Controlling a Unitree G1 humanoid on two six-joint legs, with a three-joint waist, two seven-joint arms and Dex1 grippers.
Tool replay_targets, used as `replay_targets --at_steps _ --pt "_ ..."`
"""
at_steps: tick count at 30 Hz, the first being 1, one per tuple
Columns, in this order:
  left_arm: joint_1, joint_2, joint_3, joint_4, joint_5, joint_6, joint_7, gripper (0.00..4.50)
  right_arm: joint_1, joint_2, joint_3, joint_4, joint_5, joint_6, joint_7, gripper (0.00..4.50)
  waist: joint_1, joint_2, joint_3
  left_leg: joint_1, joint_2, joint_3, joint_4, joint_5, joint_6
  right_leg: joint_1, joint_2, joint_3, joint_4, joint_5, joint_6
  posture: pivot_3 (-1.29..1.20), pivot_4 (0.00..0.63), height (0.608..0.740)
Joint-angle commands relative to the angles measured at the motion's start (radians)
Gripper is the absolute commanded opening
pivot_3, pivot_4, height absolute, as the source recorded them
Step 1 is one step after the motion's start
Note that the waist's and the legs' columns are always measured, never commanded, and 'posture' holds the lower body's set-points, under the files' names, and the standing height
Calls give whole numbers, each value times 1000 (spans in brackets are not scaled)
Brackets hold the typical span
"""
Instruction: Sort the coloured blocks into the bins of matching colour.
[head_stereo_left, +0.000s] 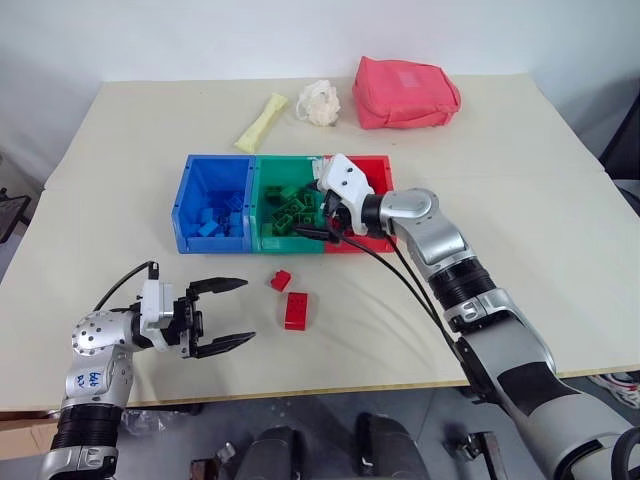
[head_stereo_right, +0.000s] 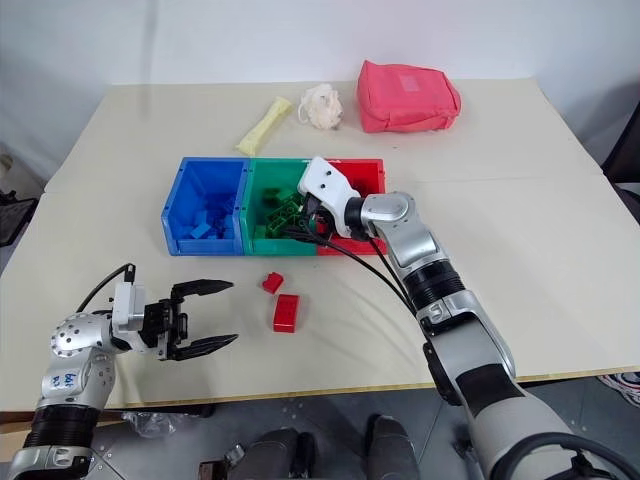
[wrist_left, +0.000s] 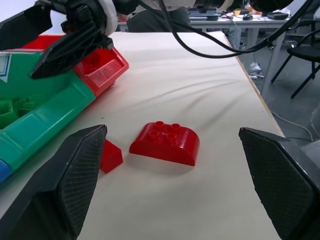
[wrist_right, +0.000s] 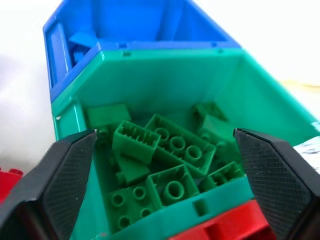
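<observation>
Blue bin (head_stereo_left: 215, 205) and green bin (head_stereo_left: 288, 208), frame centre, hold matching blocks — sorting mostly done. Left: two red blocks (head_stereo_left: 296, 309) on table just below bins, red bin (head_stereo_left: 375, 172) beside. Right gripper (head_stereo_left: 331, 222) spread empty over green bin; left gripper (head_stereo_left: 222, 314) spread empty, lower left.

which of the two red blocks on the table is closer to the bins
The smaller red block, a wedge-like piece. It lies nearer the green bin than the larger rounded red block, which sits further toward the table's near edge.

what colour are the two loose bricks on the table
Both studded plastic bricks are red, clearest in the left wrist view.
</observation>
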Motion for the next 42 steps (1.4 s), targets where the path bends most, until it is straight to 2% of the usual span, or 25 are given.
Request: replay_targets --at_steps 1,7,10,14,21,25,28,33,38,42 --pt "-9 3 21 -30 7 11 54 4500 45 -36 -42 -158 71 6 96 4457 2 0 0 0 0 0 0 0 0 0 0 0 0 0 0 0 150 740" --pt "40 11 37 -91 42 47 177 4500 183 -132 -75 -359 157 32 222 4457 7 0 0 0 0 0 0 0 0 0 0 0 0 0 0 0 150 740" --pt "130 18 31 -204 100 112 296 4500 303 -216 -92 -470 245 59 345 4457 8 0 0 0 0 -1 0 0 0 1 0 1 -1 0 0 0 150 740" --pt "231 11 28 -346 131 195 421 4500 397 -288 -113 -533 318 90 437 4457 9 0 0 0 0 0 0 -1 1 2 -1 2 -5 0 0 0 150 740" --pt "488 -40 57 -621 129 321 611 4500 509 -401 -143 -529 390 79 605 4457 11 0 0 0 3 0 0 -2 -1 6 -5 7 -12 0 0 0 150 740" --pt "642 -84 62 -778 123 389 704 4500 516 -418 -158 -465 401 26 680 4457 11 0 0 0 4 0 0 -2 -1 7 -5 6 -15 0 0 0 150 740" --pt "704 -107 36 -876 147 429 768 4500 498 -431 -161 -405 421 16 714 4457 22 0 0 0 4 1 0 -2 -1 7 -6 6 -16 0 0 0 150 740" --pt "715 -143 -37 -987 206 517 890 4500 488 -450 -174 -348 485 42 717 4457 41 0 1 0 2 1 0 -2 -1 7 -9 6 -17 0 0 0 150 740" --pt "675 -170 -163 -1076 250 630 991 4500 475 -465 -159 -335 453 32 716 4457 41 0 1 0 2 1 0 -2 -1 7 -9 6 -16 0 0 0 150 740" --pt "610 -183 -217 -1081 282 705 1048 4500 466 -462 -158 -338 446 41 711 4457 41 0 1 0 2 1 0 -1 -1 7 -8 6 -16 0 0 0 150 740"
